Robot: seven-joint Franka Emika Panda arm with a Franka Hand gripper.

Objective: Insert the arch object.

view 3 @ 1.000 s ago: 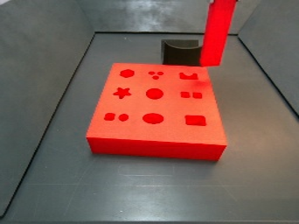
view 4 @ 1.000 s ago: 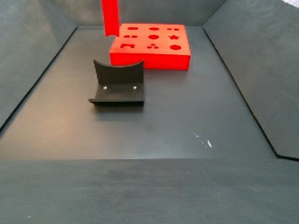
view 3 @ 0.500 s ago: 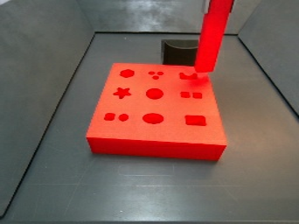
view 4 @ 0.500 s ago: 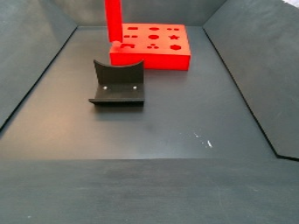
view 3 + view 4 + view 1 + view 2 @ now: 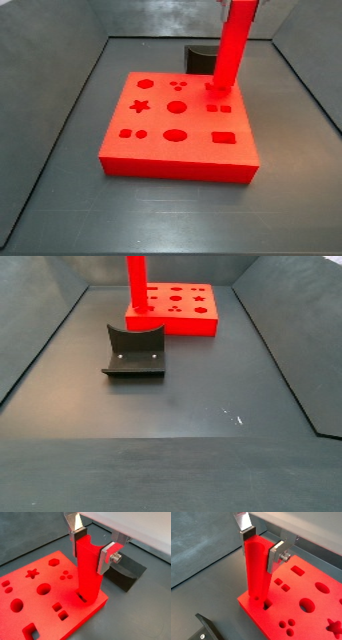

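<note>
Wrist views both show the gripper (image 5: 93,543) clamped on the upper end of the arch object (image 5: 87,572), its silver fingers (image 5: 107,557) pressing opposite faces while the bar stands upright with its foot at a slot near a corner of the red board (image 5: 40,607). It looks stiff, light and smooth, so I judge a high grip could let it slip or tilt if the foot jams. Further right sits the fixture (image 5: 125,573), and a side view places the board (image 5: 171,125) toward the table's far edge.
</note>
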